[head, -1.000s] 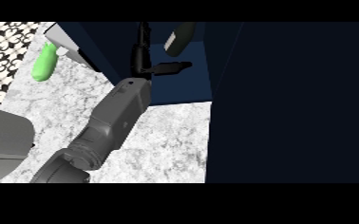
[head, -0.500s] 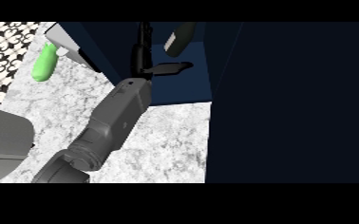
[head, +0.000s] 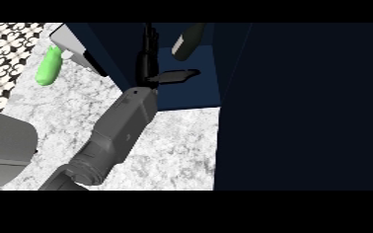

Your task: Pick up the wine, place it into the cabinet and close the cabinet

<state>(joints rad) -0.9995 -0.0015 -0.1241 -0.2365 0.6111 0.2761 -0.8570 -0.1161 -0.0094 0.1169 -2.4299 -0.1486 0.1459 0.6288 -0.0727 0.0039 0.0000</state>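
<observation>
The wine bottle point(head: 186, 42), dark with a paler grey side, leans inside the dark blue cabinet point(head: 197, 93) at the top of the head view. My left hand point(head: 148, 61) reaches into the cabinet just left of the bottle. Its fingers point straight in and the thumb point(head: 178, 75) sticks out to the right below the bottle. The hand is open and a small gap separates it from the bottle. The cabinet's door point(head: 299, 103) stands open and fills the right side of the view. My right hand does not show.
A green bottle point(head: 50, 65) lies on the marble counter point(head: 175, 143) at the upper left. Beside it is a pale panel with a black handle point(head: 94, 61). A grey part of my arm point(head: 15, 148) fills the lower left edge.
My left hand has drawn back slightly toward me and its thumb sits a little lower. The wine bottle stays in the cabinet, barely shifted.
</observation>
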